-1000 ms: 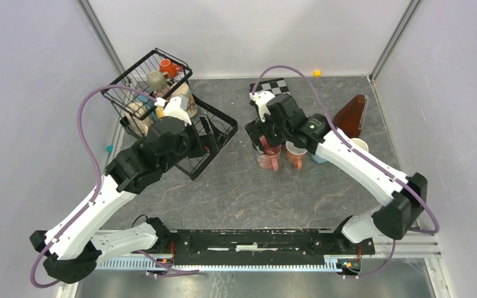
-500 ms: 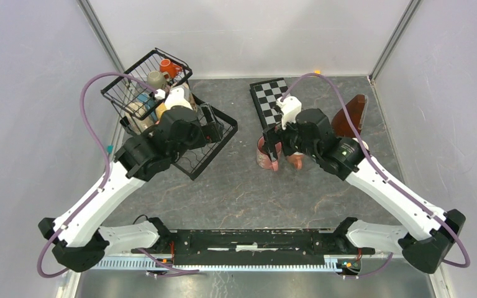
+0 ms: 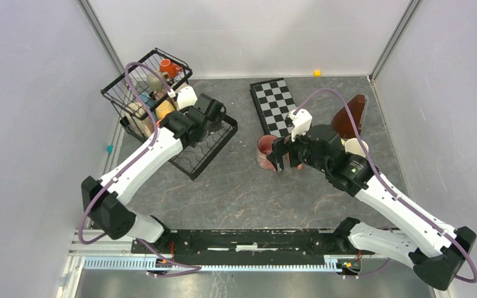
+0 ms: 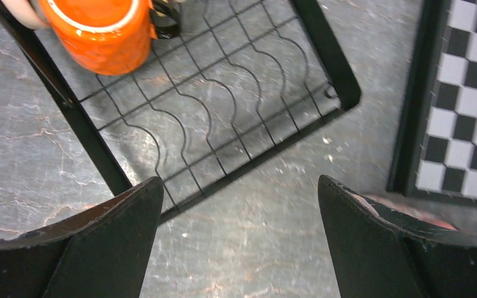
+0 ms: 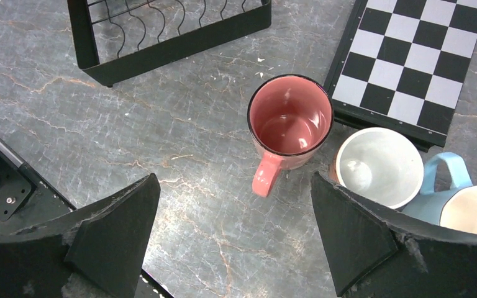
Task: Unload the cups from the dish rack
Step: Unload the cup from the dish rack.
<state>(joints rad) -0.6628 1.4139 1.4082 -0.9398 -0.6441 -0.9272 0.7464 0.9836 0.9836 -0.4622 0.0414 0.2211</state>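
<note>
Left gripper (image 4: 239, 186) held wide, nothing gripped. Orange mug (image 4: 99, 31) seen on dish rack (image 4: 326, 53) tray, at 11 o'clock from jaws, well apart. Left arm judged nearer. Right gripper (image 5: 235, 180) also spread wide, empty, pink mug (image 5: 289, 118) spotted on table at 1 o'clock.

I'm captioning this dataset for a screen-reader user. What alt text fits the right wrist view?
An empty pink mug stands upright on the grey table, seen beyond the open right tool. Beside it stand a white-lined mug and a light blue mug, by a checkerboard; a corner of the black dish rack shows upper left.
</note>
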